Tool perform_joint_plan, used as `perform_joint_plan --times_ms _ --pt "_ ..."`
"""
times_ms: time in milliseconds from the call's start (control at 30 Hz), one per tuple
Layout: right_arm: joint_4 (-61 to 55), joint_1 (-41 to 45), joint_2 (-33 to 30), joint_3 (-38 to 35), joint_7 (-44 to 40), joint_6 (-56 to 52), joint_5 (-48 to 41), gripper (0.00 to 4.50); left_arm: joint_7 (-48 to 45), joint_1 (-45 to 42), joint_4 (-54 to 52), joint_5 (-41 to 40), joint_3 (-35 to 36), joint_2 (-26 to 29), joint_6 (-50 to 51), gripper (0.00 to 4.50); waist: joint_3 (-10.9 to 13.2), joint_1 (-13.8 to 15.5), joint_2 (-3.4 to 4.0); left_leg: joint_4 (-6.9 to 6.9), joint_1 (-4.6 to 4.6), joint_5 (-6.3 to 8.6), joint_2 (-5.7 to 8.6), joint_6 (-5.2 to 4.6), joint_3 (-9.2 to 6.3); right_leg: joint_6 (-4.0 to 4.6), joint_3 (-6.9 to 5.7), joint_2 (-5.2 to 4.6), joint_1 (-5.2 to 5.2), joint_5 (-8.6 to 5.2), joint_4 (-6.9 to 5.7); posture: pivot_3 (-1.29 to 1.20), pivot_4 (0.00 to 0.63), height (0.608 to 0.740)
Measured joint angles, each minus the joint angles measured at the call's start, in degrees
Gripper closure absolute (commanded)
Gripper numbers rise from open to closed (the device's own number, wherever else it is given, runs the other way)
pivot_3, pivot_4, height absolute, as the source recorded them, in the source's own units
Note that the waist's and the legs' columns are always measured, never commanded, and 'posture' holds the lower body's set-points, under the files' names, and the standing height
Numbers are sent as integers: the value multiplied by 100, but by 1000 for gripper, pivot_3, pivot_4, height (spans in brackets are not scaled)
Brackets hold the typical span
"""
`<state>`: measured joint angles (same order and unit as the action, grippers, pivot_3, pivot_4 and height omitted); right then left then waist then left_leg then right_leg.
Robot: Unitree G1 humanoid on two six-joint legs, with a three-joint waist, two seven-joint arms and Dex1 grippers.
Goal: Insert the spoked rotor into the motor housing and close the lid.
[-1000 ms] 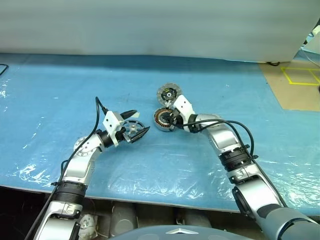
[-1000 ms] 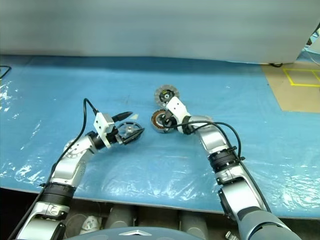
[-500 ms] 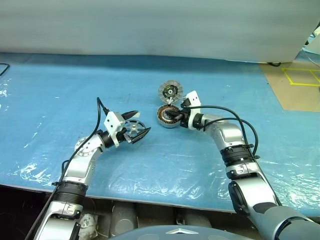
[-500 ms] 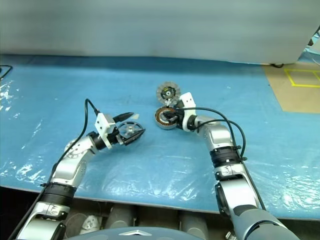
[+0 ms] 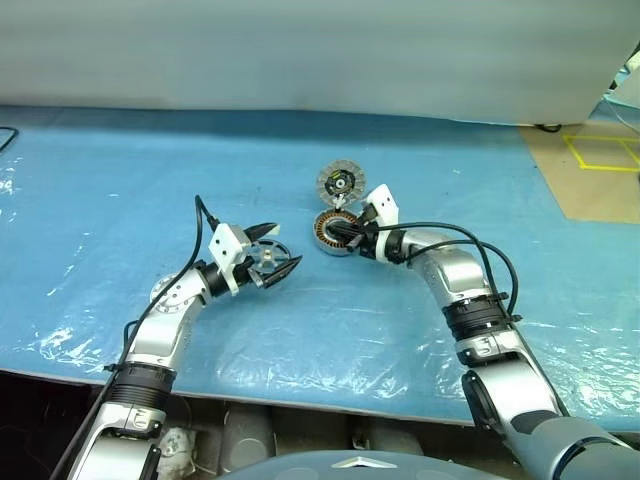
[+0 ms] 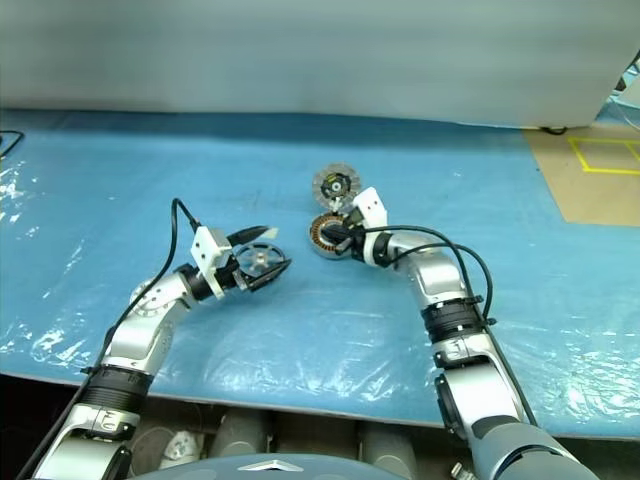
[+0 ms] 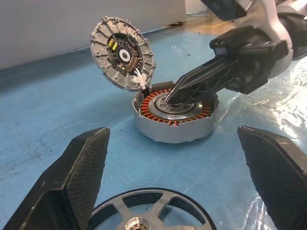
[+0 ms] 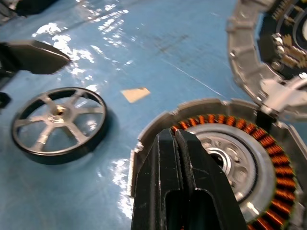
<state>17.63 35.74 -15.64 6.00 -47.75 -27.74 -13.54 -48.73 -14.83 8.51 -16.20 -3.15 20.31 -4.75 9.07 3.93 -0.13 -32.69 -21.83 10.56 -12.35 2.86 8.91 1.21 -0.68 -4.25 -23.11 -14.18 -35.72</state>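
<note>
Nearest the robot, the left gripper (image 5: 278,253) stands wide open around the rotor (image 5: 266,255), which lies flat on the blue sheet (image 5: 120,190) well to the left of the housing (image 5: 335,233). The right gripper (image 7: 173,97), fingers pressed together and holding nothing, has its tips over the housing's silver centre. Beyond the housing, the lid (image 5: 341,184) stands open, hinged at the far edge.

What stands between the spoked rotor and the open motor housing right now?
The shut right gripper hangs over the motor housing, tips above its silver centre. The spoked rotor lies between the open left gripper's fingers; lid is up.
</note>
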Motion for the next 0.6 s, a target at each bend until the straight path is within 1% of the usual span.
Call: perform_joint_plan --times_ms 33,67,100,300,367,500,600 --pt "-77 0 -88 27 -91 67 9 4464 0 1 0 0 -11 -3 6 0 0 0 0 0 -1 0 0 0 0 -2 -1 0 0 1 0 0 150 740" --pt "-133 0 -191 61 -178 154 30 4095 0 4 0 0 -15 -5 14 0 0 0 0 1 -1 0 0 0 0 -2 -1 0 0 1 1 0 150 740" --pt "-178 0 -295 103 -262 238 67 3926 0 12 0 0 -14 -3 21 0 0 1 0 1 0 0 0 0 0 -3 -2 0 0 1 1 0 150 740" --pt "-385 -42 -650 256 -670 467 127 1948 0 32 -2 1 -25 -14 26 0 0 -1 0 1 0 0 0 0 0 3 -1 0 0 -2 1 0 150 740" --pt "-529 -108 -836 401 -867 509 210 1948 0 44 -3 2 -28 -14 27 0 0 1 -1 1 0 0 0 -1 0 2 -1 0 0 -1 1 0 150 740" --pt "-638 -225 -1001 577 -1047 584 307 1948 -1 46 -3 2 -57 -16 28 0 0 0 -1 1 0 0 -1 -1 0 6 -1 0 0 -3 1 0 150 740" --pt "-639 -285 -1016 665 -1059 714 446 1948 -2 47 -3 2 -72 -16 28 0 0 -3 -1 0 0 0 -1 -1 0 13 0 0 0 -8 0 0 150 740"
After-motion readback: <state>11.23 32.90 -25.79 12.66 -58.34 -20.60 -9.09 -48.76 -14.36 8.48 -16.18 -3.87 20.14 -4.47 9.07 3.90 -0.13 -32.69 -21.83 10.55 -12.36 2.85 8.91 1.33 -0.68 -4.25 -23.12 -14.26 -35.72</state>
